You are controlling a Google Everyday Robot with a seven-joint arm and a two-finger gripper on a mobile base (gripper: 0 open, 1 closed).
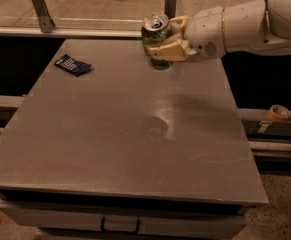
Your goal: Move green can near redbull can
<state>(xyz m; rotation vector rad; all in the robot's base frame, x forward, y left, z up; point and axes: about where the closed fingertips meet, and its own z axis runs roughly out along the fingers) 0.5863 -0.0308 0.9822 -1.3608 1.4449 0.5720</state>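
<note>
1. Green can (pixel 156 43): silver top and pull tab face upward. It is held clear of the grey worktop (pixel 110 149), above the far part and a little right of centre, with its body slightly tilted.
2. Hand (pixel 163 37): closed on the green can. One cream finger (pixel 171 50) crosses the near side of the can's body, and the other sits behind it, by the rim.
3. Arm (pixel 245 26): a white casing that enters from the upper right and ends at the hand.
4. Shadow (pixel 157 126): a soft rounded patch on the worktop near its centre, nearer the camera than the can.
5. Dark blue flat item (pixel 72 65), possibly a packet: lies on the far-left part of the worktop, well apart from the can.
6. Tape roll (pixel 279 113): rests on a ledge just beyond the worktop's right edge.
</note>
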